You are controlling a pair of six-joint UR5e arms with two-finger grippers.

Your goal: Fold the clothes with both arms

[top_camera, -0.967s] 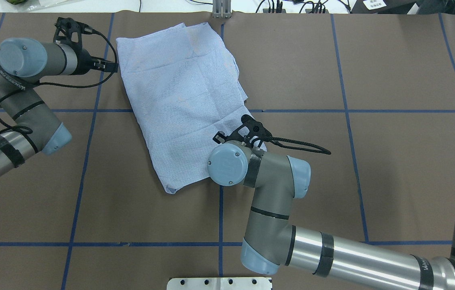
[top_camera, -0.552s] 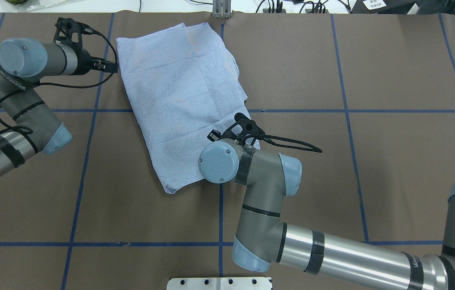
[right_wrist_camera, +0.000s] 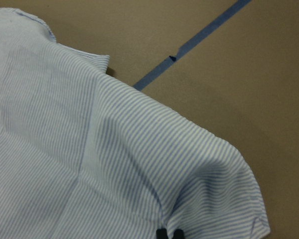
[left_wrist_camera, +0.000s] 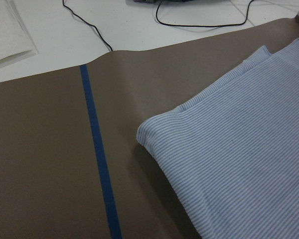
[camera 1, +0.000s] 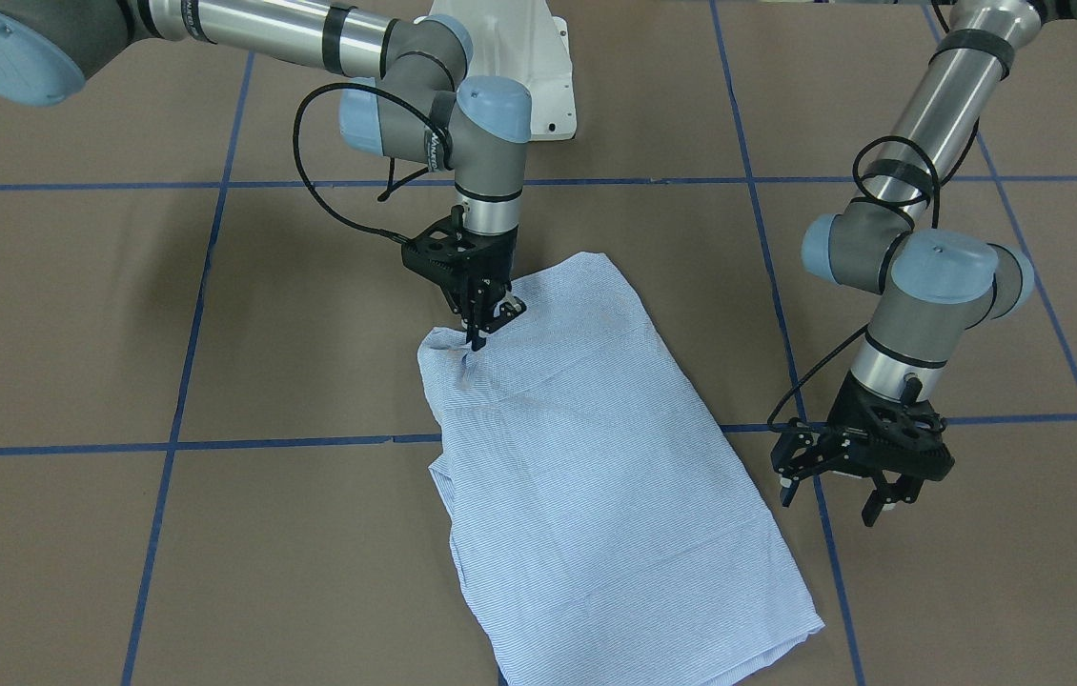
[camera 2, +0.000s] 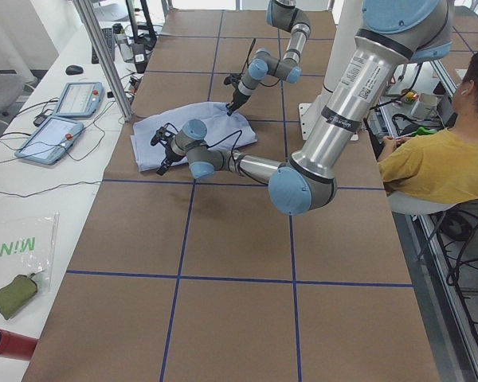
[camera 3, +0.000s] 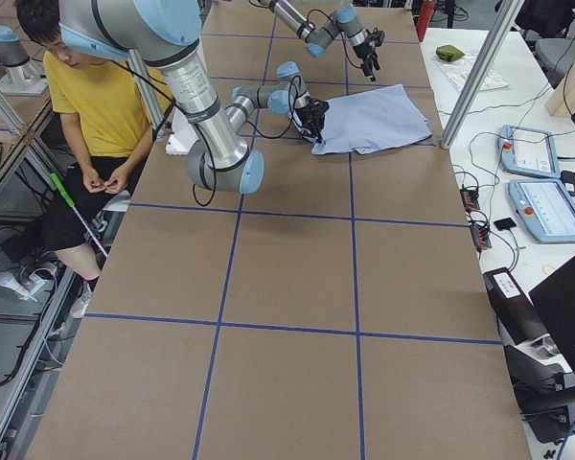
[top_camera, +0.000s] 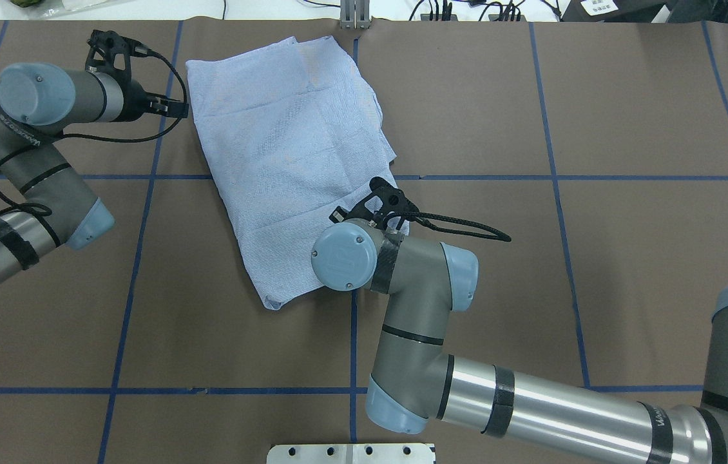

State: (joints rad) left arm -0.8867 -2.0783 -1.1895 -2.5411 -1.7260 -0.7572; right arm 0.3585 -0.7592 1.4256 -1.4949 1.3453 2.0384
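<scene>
On the brown-papered table (top_camera: 596,258), toward the side far from the robot, lies the shirt (top_camera: 293,148). It is folded to a rough rectangle, plain striped face up, set slantwise across a blue tape line (top_camera: 467,177).

Handling, judged: thin cotton, light and limp, in several loose layers. It will sag and slide apart unless every layer is caught. Best holds look like the corners and folded edges, where the stack is thickest.

Right gripper (camera 1: 477,329): pointing down at a slant at the shirt's robot-side edge, near the corner on the robot's right. Its tips look clenched on a small pinch of cloth; the fabric bulges up beside them in the right wrist view.

Left gripper (camera 1: 831,500): fingers spread, holding nothing, just beside the shirt's far corner on the robot's left and off the cloth. That folded corner (left_wrist_camera: 144,134) shows plainly in the left wrist view, rounded and slightly raised, which should let a finger slip under.

Step in hand, judged: securing two corners for the next fold.
</scene>
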